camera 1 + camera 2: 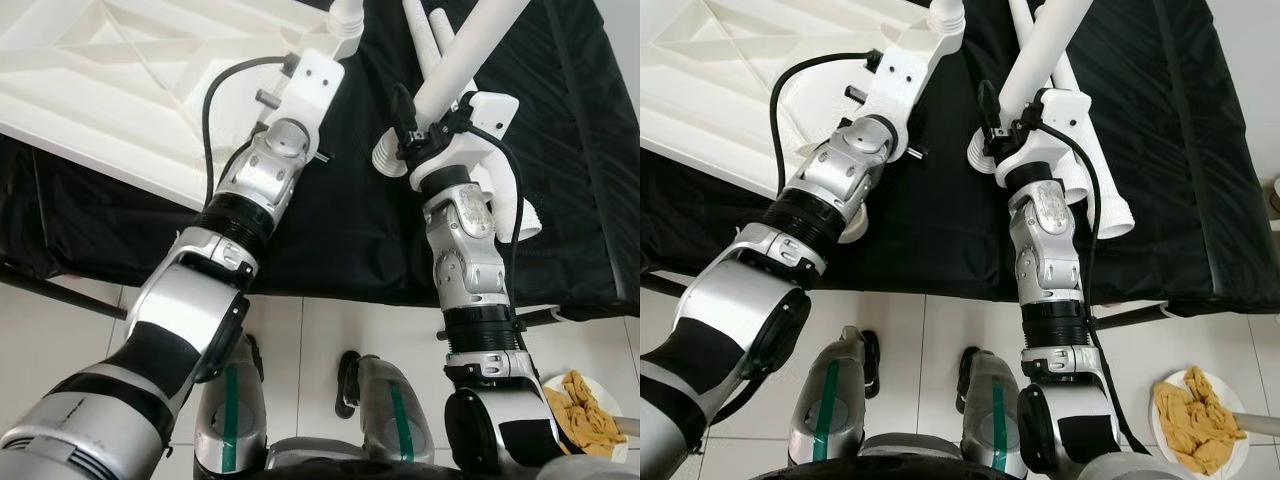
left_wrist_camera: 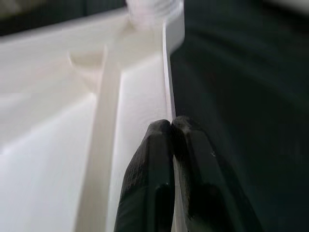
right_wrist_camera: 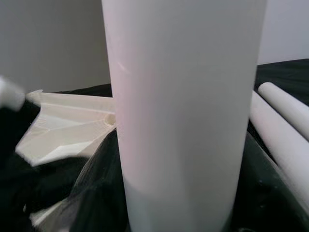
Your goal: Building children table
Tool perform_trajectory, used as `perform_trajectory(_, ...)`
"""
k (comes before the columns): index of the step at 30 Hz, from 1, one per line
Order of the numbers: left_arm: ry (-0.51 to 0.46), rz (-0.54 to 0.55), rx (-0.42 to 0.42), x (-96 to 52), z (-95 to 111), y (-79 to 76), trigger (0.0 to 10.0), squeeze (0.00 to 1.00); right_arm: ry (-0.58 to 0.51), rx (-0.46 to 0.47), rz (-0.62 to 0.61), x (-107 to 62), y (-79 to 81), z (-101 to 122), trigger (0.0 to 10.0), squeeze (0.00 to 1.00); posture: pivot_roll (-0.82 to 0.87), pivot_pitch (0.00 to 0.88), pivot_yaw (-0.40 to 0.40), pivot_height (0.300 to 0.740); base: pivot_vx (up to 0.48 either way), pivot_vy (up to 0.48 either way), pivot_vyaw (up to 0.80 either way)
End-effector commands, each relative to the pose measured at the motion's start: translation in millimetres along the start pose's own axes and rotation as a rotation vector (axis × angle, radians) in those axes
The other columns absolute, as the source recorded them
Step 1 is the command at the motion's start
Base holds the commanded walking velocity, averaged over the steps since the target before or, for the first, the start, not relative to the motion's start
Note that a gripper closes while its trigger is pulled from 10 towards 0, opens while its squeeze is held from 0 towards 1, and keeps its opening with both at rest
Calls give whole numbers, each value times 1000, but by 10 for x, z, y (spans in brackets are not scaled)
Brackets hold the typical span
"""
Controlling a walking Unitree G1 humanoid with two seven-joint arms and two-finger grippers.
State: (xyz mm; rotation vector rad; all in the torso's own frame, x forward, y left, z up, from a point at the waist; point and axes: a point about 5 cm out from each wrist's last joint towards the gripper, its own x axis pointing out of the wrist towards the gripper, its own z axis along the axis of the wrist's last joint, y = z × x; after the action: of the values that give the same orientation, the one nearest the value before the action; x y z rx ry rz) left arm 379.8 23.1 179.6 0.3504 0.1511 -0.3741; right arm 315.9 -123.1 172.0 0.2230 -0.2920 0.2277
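Note:
The white plastic tabletop [image 1: 110,90] lies upside down, ribs up, on black cloth at the left. My left gripper [image 2: 172,126] is shut on its thin rim [image 2: 169,72], near the corner leg socket [image 1: 345,15]. My right gripper [image 1: 425,128] is shut on a white tube leg [image 1: 462,55]. The leg is held slanted above the cloth, its ribbed end [image 1: 388,160] pointing down and to the left. Up close this leg [image 3: 183,111] stands just in front of the wrist camera, with the tabletop [image 3: 67,130] beyond it.
Two more white legs [image 1: 520,205] [image 3: 285,125] lie on the black cloth [image 1: 560,150] to the right. The floor below is tiled [image 1: 330,330]. A white plate of yellowish pieces [image 1: 585,405] sits at the lower right, beside my feet [image 1: 350,380].

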Motion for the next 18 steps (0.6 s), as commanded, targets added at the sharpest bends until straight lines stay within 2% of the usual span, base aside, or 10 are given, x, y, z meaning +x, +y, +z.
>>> perform_trajectory(1, -40, 14, 15, 15, 102, -90, 10000, 0, 1, 7, 14, -8, 38, -7, 10000, 0, 71, 117, -35, 740, 0, 0, 0)
perform_trajectory(4, -59, 11, 15, 21, 146, -119, 10000, 0, 4, 10, 19, -5, 48, -11, 10000, 0, 76, 124, -38, 740, 0, 0, 0)
perform_trajectory(8, -5, 27, -22, 52, 141, -159, 10000, 0, 8, 15, 27, 2, 69, -24, 10000, 0, 81, 130, -37, 740, 0, 0, 0)
perform_trajectory(10, -57, 14, -27, 53, 189, -176, 10000, 0, 8, 16, 29, 4, 73, -26, 10000, 0, 84, 129, -37, 740, 0, 0, 0)
perform_trajectory(11, -66, 0, -67, 53, 201, -168, 10000, 408, 8, 17, 29, 4, 76, -28, 10000, 0, 85, 128, -35, 740, 0, 0, 0)
perform_trajectory(12, -77, -18, -109, 49, 213, -156, 10000, 408, 8, 18, 29, 4, 79, -30, 10000, 0, 85, 127, -35, 740, 0, 0, 0)
perform_trajectory(13, -93, -25, -125, 45, 224, -125, 10000, 1000, 7, 20, 29, 4, 83, -30, 10000, 0, 85, 125, -35, 740, 0, 0, 0)
perform_trajectory(15, -106, -28, -131, 41, 232, -104, 10000, 1000, 6, 21, 28, 5, 85, -30, 10000, 0, 85, 125, -35, 740, 0, 0, 0)
perform_trajectory(17, -153, -65, -179, 4, 244, 10, 10000, 1000, 3, 22, 27, 9, 84, -27, 10000, 0, 89, 118, -36, 740, 0, 0, 0)
perform_trajectory(18, -153, -65, -179, 4, 244, 10, 10000, 1000, 3, 22, 27, 9, 84, -27, 10000, 0, 89, 118, -36, 740, 0, 0, 0)
